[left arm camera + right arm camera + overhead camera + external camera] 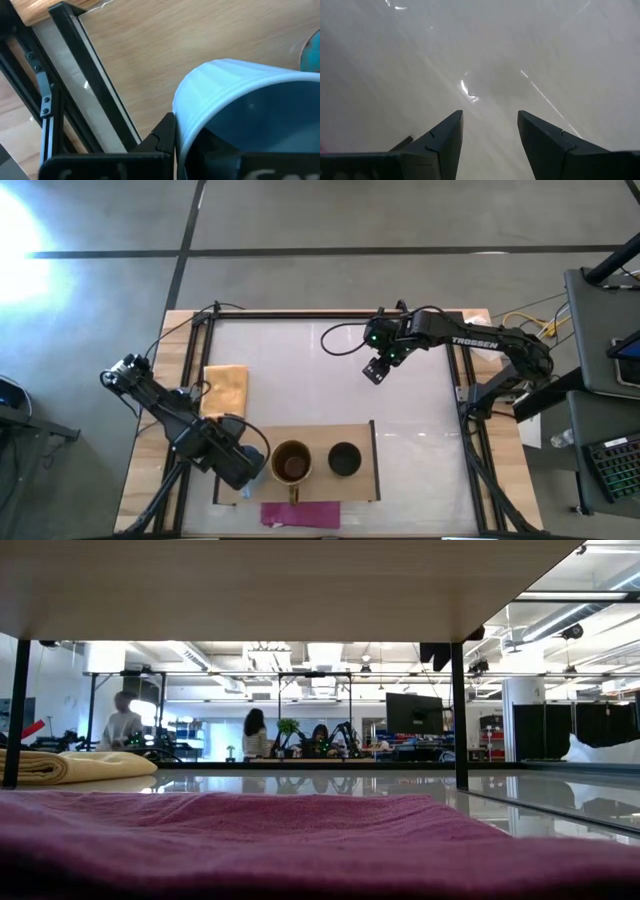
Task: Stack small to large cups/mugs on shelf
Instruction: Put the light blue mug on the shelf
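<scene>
- High view: brown mug [291, 464] and black cup [344, 459] standing apart on the shelf [362, 484], apparently in size order. Left gripper [243, 468] low at the shelf's left end, just beside the brown mug, likely to seat the largest piece. Right gripper [375, 369] parked mid-bench, well apart.
- Low view: magenta strip [300, 830] fills the foreground; yellow cloth [70, 766] at left; people far behind.
- Left wrist view: fingers [162, 137] holding the blue mug [235, 95] by its rim, over the shelf board.
- Right wrist view: fingers [540, 135] spread moderately, empty, above bare bench [480, 55].
</scene>
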Available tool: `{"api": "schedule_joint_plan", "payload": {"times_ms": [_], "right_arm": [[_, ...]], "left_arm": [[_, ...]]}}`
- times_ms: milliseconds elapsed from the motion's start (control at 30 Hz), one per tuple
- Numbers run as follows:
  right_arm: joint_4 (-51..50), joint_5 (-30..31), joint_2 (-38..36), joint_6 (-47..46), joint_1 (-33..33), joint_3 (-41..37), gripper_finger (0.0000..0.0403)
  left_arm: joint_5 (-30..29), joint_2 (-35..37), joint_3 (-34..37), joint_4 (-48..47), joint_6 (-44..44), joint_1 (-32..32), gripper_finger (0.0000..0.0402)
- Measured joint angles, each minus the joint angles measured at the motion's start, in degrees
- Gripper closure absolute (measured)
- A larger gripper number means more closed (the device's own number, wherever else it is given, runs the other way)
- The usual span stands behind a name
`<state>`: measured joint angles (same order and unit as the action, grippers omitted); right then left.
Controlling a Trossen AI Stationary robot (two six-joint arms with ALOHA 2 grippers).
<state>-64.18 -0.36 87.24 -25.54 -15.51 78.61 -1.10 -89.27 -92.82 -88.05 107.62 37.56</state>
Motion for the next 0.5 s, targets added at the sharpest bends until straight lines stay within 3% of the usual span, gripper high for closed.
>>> {"api": "schedule_joint_plan", "payload": {"times_ms": [233,500], "right_arm": [[-0.05,-0.02,-0.09,-0.14,0.0,0.01,0.022],[-0.09,-0.02,-0.11,-0.15,0.0,0.02,0.022]], "left_arm": [[-0.13,0.0,0.02,0.47,0.04,0.0,0.0398],[0.63,0.02,0.02,0.5,-0.39,0.07,0.0366]]}}
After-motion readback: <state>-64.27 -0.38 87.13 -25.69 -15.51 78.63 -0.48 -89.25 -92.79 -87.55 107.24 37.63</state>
